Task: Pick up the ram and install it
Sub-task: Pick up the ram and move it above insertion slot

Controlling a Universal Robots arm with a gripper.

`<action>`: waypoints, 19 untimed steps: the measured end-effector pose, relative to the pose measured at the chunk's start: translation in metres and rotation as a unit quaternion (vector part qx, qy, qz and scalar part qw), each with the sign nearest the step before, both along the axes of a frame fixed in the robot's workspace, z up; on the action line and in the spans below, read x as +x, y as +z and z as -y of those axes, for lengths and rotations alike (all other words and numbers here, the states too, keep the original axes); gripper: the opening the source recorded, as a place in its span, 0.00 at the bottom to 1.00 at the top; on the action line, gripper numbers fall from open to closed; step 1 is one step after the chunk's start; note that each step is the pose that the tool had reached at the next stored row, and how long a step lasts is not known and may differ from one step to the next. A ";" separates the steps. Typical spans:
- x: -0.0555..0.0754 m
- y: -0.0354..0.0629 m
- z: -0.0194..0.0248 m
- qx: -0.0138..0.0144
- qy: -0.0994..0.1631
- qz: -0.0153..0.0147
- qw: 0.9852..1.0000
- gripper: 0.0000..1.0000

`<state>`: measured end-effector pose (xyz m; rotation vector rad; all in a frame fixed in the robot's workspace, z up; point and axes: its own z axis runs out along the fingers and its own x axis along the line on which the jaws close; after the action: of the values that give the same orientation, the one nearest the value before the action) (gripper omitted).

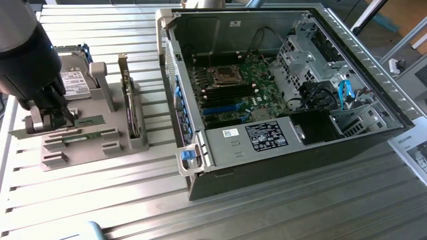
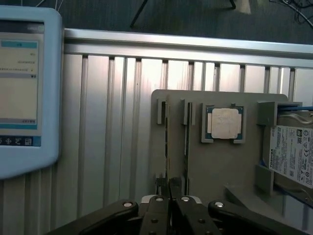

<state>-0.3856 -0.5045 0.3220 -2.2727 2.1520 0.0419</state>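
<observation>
One green ram stick stands on edge in slots of a grey holder [image 1: 100, 100] at the exterior view's left. Another ram [image 1: 90, 121] is held in my gripper [image 1: 52, 122], and the stick [image 1: 77, 137] in the slots sits nearer the camera. In the wrist view both sticks are thin edges. My gripper [image 2: 169, 190] has its black fingers [image 2: 159, 205] pressed together around the middle of the ram [image 2: 167, 142], which is lifted out of its slot. The other stick [image 2: 186, 137] stands below it, untouched.
The holder also carries a processor chip [image 2: 224, 122], a silver hard drive [image 1: 75, 82] and an upright expansion card [image 1: 127, 95]. The open computer case [image 1: 347, 47] with its motherboard [image 1: 233, 90] lies at the exterior view's right. A screen device [image 2: 24, 88] rests on the slatted table.
</observation>
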 end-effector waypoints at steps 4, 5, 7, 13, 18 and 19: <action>0.000 0.0136 0.0000 0.000 0.000 0.000 1.000 0.12; 0.000 0.0159 0.0000 0.000 0.000 0.000 1.000 0.12; 0.000 0.0262 0.0000 0.000 0.000 0.000 1.000 0.12; 0.000 0.0448 0.0000 0.000 0.000 0.000 1.000 0.12; 0.000 0.0591 0.0000 0.000 0.000 0.000 1.000 0.12; 0.000 0.0613 0.0000 0.000 0.000 0.000 1.000 0.12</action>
<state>-0.3856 -0.5045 0.3834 -2.2727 2.1519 0.0418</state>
